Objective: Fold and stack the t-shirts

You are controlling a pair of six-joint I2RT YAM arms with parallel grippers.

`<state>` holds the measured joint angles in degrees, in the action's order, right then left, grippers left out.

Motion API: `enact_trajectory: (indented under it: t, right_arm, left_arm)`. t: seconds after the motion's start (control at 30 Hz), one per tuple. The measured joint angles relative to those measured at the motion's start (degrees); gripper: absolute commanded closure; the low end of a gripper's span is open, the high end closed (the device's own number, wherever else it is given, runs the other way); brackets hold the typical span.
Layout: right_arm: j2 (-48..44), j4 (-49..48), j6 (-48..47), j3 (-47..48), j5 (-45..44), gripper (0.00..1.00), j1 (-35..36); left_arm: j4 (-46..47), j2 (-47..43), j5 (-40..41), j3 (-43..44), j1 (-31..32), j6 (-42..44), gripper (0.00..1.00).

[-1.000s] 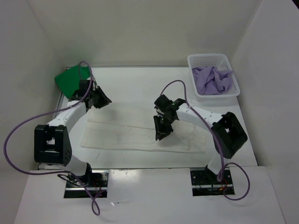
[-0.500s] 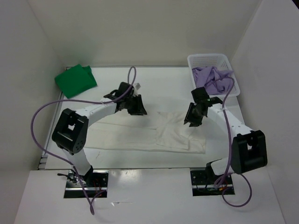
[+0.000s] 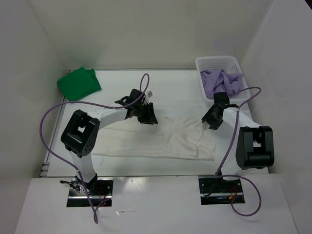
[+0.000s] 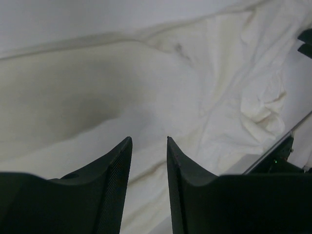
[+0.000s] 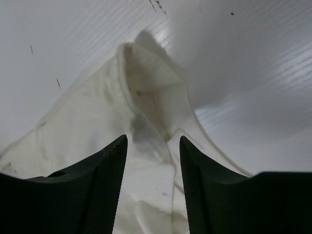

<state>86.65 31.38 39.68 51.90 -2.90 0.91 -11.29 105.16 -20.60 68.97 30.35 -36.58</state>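
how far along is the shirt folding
Done: the bright green cloth t-shirt lies folded at the far left. In hand: the cream-white cloth t-shirt is spread mid-table, its right end rumpled; left pincer and right pincer hang open over it, gripping nothing. Left: the pale lavender cloth t-shirt sits crumpled in the white plastic mesh basket; nothing stacked.

White mesh basket (image 3: 217, 59) at far right

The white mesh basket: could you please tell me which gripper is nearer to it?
Right. The right gripper sits in front of the basket, at the right end of the cream t-shirt; the left gripper is farther left, over its middle.
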Motion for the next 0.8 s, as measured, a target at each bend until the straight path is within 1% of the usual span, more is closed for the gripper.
enact_trajectory:
  t: [0.2, 0.27, 0.3, 0.43, 0.6, 0.7, 0.8]
  right_arm:
    - [3.5, -6.5, 1.1, -0.1, 1.0, 0.66, -0.8]
    - [4.6, -8.3, 1.4, -0.1, 1.5, 0.78, -0.8]
    - [5.2, -8.9, 1.5, -0.1, 1.7, 0.86, -0.8]
    - [5.5, -10.0, 1.8, 0.0, 2.3, 0.95, -0.8]
    - [4.6, -9.8, 1.5, 1.4, 1.4, 0.96, -0.8]
    - [4.6, -9.7, 1.2, 3.3, 0.1, 0.92, -0.8]
    - [4.6, -10.4, 0.9, 4.3, -0.5, 0.71, -0.8]
  left_arm:
    - [1.6, 0.7, 0.4, -2.8, -7.6, -1.2, 0.58]
    - [2.2, 1.6, 0.3, -3.2, -9.4, -1.3, 0.58]
    - [2.6, 2.0, 0.3, -3.7, -10.2, -1.3, 0.58]
    - [2.8, 2.5, 0.0, -6.0, -12.9, -1.5, 0.58]
    - [4.6, 1.8, -1.5, -8.0, -16.0, -2.6, 0.58]
    - [4.7, 0.4, -1.1, -9.5, -17.9, -2.7, 0.58]
    - [4.3, -0.9, 0.2, -10.8, -19.4, -2.7, 0.58]
